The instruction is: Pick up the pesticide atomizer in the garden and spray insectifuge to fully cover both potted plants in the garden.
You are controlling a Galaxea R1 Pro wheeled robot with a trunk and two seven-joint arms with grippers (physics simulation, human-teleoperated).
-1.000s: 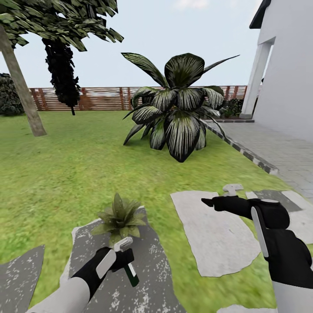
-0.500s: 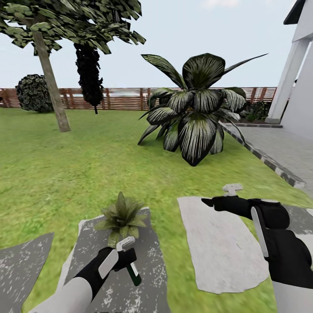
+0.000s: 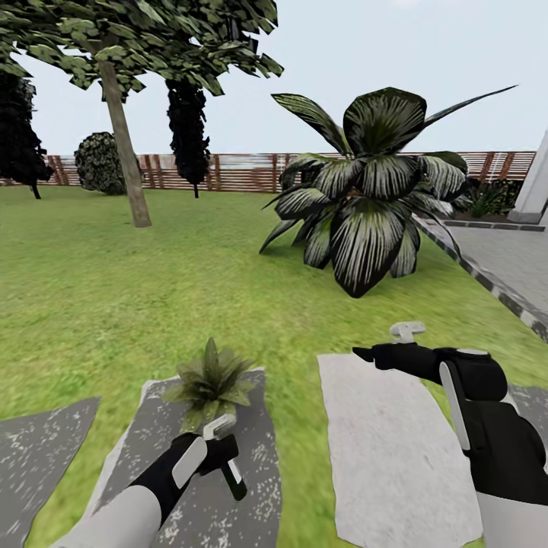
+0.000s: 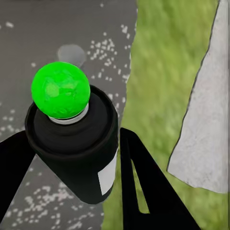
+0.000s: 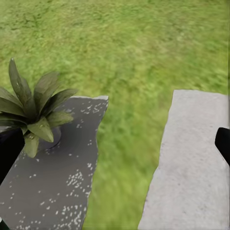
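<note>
Green lawn (image 3: 114, 304) runs back to a brown slat fence (image 3: 236, 172), and against a second ago the whole head view has swung: the big striped-leaf plant (image 3: 365, 205) and the tree trunk (image 3: 125, 144) sit further to the picture's right, while both arms keep their places in frame. That reads as the robot turning, not the garden moving. The left gripper (image 3: 217, 449) stays pinched on the pesticide atomizer (image 3: 230, 473), held just short of a small potted plant (image 3: 211, 378) standing on a dark speckled slab (image 3: 228, 487). The right gripper (image 3: 380, 354) hangs over a pale slab (image 3: 388, 449), holding nothing.

From the left wrist, the atomizer (image 4: 76, 153) sits between two dark fingers (image 4: 148, 191), its bright green cap (image 4: 61, 91) toward the camera, slab and grass beneath.

From the right wrist, the same rosette (image 5: 36, 112) sits on its dark slab (image 5: 57, 182); fingertips (image 5: 223, 143) show at opposite edges of the picture, so that claw is spread wide.

My guess is the bottle is ready and the turn is lining it up for spraying.
</note>
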